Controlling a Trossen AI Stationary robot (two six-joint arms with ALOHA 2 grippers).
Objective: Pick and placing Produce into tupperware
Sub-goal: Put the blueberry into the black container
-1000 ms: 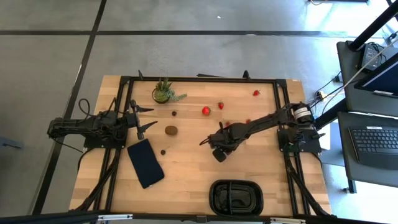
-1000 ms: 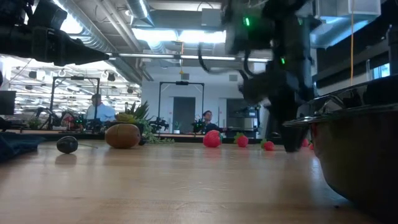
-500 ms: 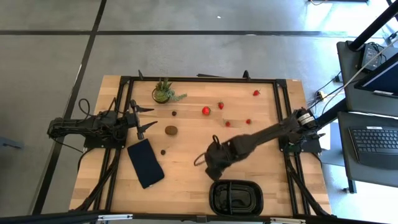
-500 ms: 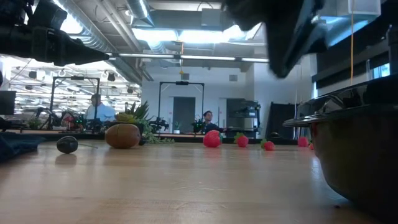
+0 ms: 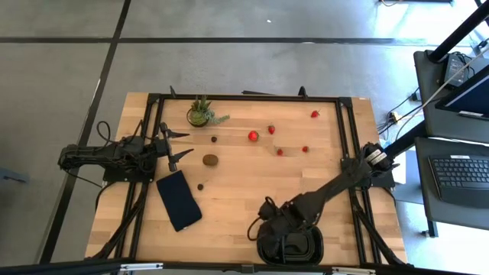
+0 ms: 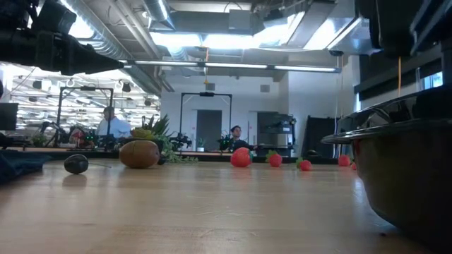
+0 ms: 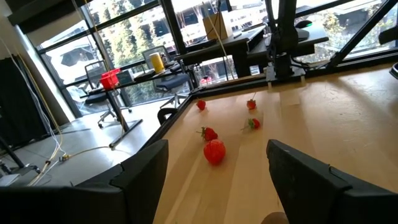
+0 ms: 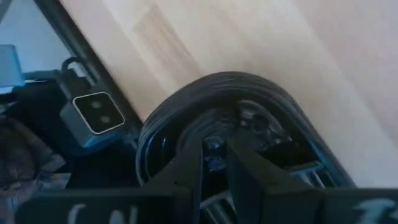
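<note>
The black tupperware [image 5: 290, 241] sits near the table's near edge; in the low view, the tupperware [image 6: 413, 176] fills the right. My right gripper [image 5: 272, 222] hovers over its left part, shut on a small dark thing, seemingly a berry [image 8: 213, 160]. Red strawberries [image 5: 253, 136] [image 5: 270, 130] [image 5: 315, 114] and two smaller ones [image 5: 280, 152] lie on the far half. The brown kiwi [image 5: 210, 160] and two dark berries [image 5: 200, 186] [image 5: 214, 139] rest on the wood. My left gripper [image 5: 174, 145] waits open at the left edge. My right gripper pinches a small dark round thing [image 8: 213, 160] between its two fingers [image 8: 189, 171], pointing down from above over the tupperware's compartments [image 8: 267, 134]. It is lifted clear of the tray. It looks like a berry, but I cannot tell for sure.
A spiky green potted plant [image 5: 200, 112] stands at the far left. A flat navy slab [image 5: 179, 200] lies near the left arm. A black frame rail [image 5: 244, 97] runs round the table. Bare wood lies between the kiwi and the tupperware. People sit far behind [image 6: 109, 121].
My right gripper has risen from the table's middle and swung toward the near edge, ending above the tupperware. The fruit on the table has stayed where it was.
</note>
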